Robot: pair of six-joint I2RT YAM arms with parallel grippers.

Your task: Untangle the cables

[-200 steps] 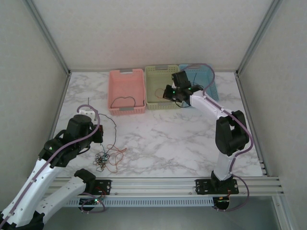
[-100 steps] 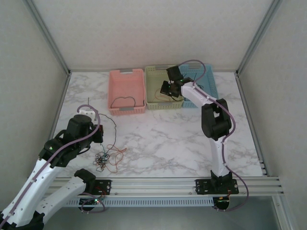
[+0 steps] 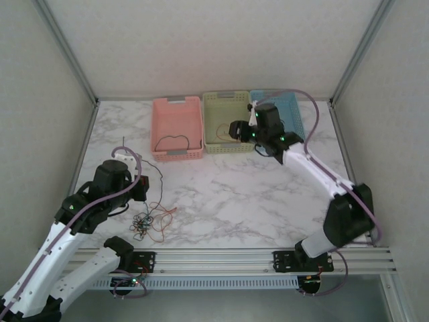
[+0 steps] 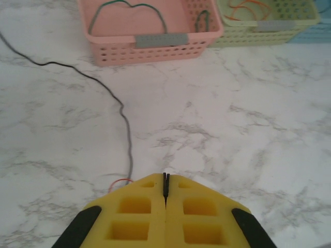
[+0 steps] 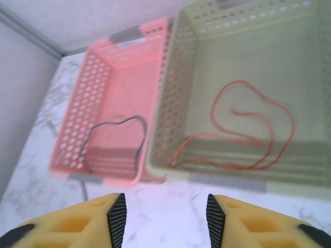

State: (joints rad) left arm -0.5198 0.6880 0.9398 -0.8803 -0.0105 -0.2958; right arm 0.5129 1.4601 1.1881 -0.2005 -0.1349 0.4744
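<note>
Right wrist view: the right gripper [image 5: 165, 206] hangs open before the green basket [image 5: 171, 103], where an orange-red cable [image 5: 222, 135] lies looped. A dark green cable [image 5: 116, 123] lies in the pink basket [image 5: 103, 77]. The left gripper [image 4: 165, 178] is closed, a black cable [image 4: 121, 111] running up to its tip. The knotted clump of cables [image 3: 143, 225] sits on the tabletop [image 3: 234, 194] just beside it.

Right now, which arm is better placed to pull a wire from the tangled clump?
Left. The left gripper sits beside the small clump of thin tangled wires; the right gripper hangs open far off, by the pale green plastic basket.
</note>
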